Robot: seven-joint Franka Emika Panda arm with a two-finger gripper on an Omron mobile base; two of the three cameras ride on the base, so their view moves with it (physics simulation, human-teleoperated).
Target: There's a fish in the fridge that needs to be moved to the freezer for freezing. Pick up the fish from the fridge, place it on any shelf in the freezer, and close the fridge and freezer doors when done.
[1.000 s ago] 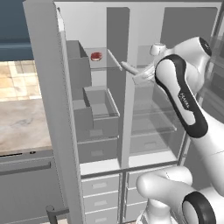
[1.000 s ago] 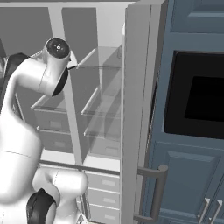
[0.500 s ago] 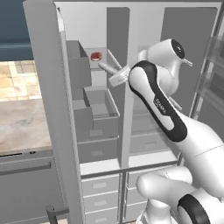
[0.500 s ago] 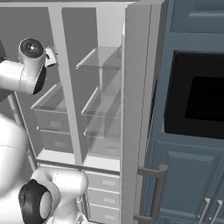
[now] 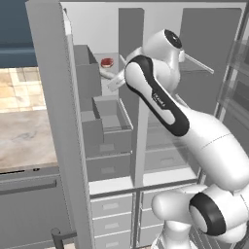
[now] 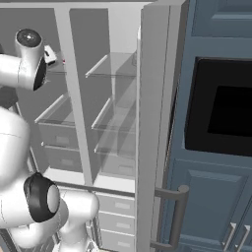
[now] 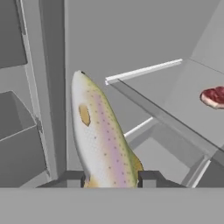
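Speckled fish (image 7: pixel 103 140) is clamped between the gripper (image 7: pixel 111 178) fingertips, held near the freezer (image 5: pixel 104 121) glass shelf (image 7: pixel 183 103) bearing red meat (image 7: pixel 213 96).

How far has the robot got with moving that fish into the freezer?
Done: the speckled, pink-striped fish is picked up, pinched in the shut two-finger gripper.
In hand: the gripper holds it in the narrower freezer section, by the glass shelf that carries a red piece of meat.
Left: setting the fish on a shelf, then closing both tall grey doors, which stand open.
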